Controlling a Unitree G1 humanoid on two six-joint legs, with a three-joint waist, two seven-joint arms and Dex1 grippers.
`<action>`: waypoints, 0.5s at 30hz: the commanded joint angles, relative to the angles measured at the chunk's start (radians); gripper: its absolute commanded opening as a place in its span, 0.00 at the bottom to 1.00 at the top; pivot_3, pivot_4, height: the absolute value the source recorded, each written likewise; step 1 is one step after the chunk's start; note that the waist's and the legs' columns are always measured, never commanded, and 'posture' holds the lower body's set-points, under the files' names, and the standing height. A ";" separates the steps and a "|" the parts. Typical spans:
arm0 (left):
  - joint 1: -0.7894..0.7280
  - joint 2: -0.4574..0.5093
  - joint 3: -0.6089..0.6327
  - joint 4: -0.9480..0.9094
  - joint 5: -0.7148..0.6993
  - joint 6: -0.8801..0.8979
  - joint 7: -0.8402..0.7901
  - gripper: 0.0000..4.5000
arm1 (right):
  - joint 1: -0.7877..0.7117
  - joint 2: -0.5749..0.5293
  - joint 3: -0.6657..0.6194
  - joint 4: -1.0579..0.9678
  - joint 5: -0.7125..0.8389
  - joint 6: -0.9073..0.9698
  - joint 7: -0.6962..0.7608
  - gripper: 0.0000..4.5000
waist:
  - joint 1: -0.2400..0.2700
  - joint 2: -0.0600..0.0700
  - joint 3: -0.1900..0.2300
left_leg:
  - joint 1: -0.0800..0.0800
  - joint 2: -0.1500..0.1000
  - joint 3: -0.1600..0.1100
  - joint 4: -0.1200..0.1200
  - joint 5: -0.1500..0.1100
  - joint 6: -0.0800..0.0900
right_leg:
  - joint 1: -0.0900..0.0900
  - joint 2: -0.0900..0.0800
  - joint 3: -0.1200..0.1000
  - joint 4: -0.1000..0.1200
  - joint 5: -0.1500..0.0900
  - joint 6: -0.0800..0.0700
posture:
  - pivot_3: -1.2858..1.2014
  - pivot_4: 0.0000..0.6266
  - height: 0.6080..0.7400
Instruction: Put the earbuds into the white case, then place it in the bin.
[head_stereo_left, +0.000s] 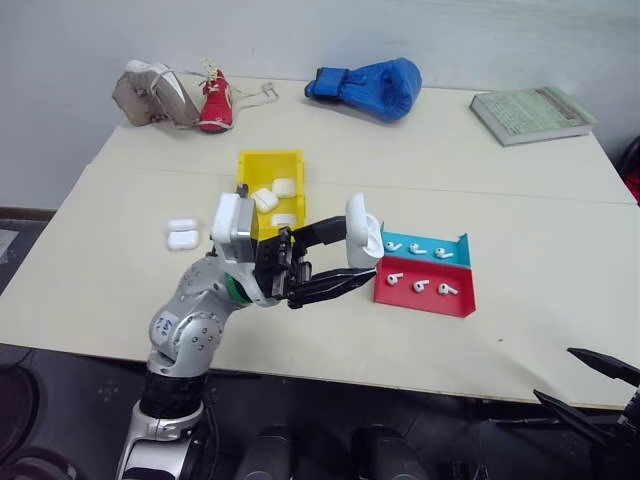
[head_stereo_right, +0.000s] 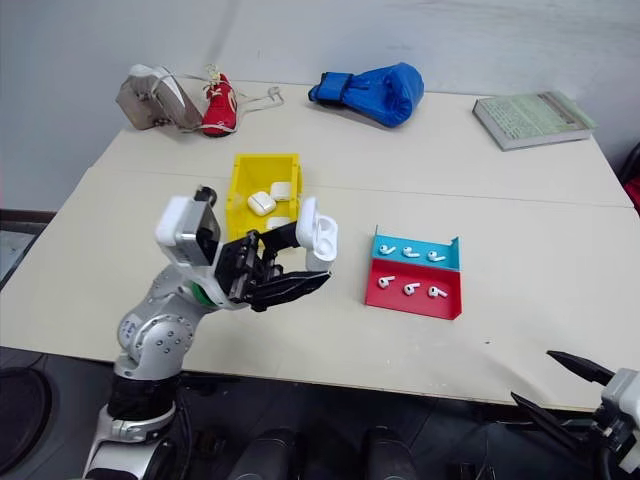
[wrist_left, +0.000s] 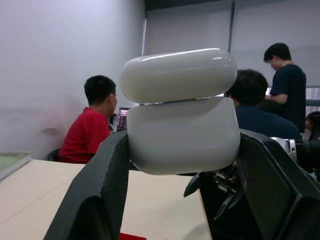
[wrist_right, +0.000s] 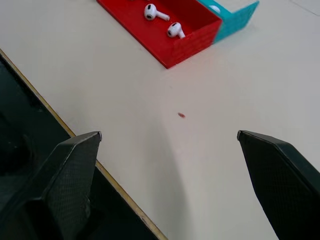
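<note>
A: What is gripped by the left gripper (head_stereo_left: 345, 262)?

B: The white case (head_stereo_left: 360, 230) is clamped between its two black fingers (wrist_left: 100, 195); it is held up above the table (head_stereo_left: 120, 290), between the bin (head_stereo_left: 270, 165) and the red-and-blue tray (head_stereo_left: 425, 298); in the left wrist view the lid is seen swung open, a thin seam being visible between lid and body.

A: And the right gripper (wrist_right: 170, 165)?

B: Its fingers are spread wide apart with nothing between them; it is seen low at the near right edge of the table, and in the right wrist view it is aimed over the bare tabletop toward the tray.

A: Where are the earbuds (head_stereo_left: 419, 286) found?

B: Six are counted in the tray; three lie in the blue half and three in the red half.

A: What is contained in the bin?

B: Several white cases (head_stereo_left: 266, 198) are seen inside the yellow walls; one more case is laid open on the table to the left of the bin.

A: What else is seen?

B: A blue boxing glove (head_stereo_left: 370, 88), a book (head_stereo_left: 530, 112) and a pair of shoes (head_stereo_left: 175, 97) are set along the far side; people (wrist_left: 92, 120) are seen in the background of the left wrist view.
</note>
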 joint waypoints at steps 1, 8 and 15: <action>0.019 -0.068 -0.023 0.054 0.032 -0.117 -0.032 0.61 | -0.008 -0.028 -0.026 -0.013 -0.034 0.001 -0.031 1.00 | 0.002 0.000 0.000 | 0.000 0.000 0.000 0.000 0.000 0.000 | 0.000 0.000 0.000 0.000 0.000 0.000 | 0.52 0.24 1.00; 0.086 -0.116 -0.027 0.103 0.031 -0.225 -0.126 0.61 | -0.155 -0.198 0.065 -0.193 0.040 0.269 -0.075 1.00 | -0.005 0.002 -0.001 | 0.000 0.000 0.002 0.000 0.000 0.000 | -0.001 0.000 0.001 0.000 0.000 0.000 | 0.52 0.24 1.00; 0.138 -0.120 -0.047 0.164 0.099 -0.372 -0.215 0.61 | -0.441 -0.506 0.264 -0.353 0.121 0.693 -0.155 1.00 | 0.008 0.003 -0.001 | -0.001 0.001 -0.003 0.001 0.001 0.000 | -0.001 0.000 -0.002 0.001 0.000 0.000 | 0.52 0.24 1.00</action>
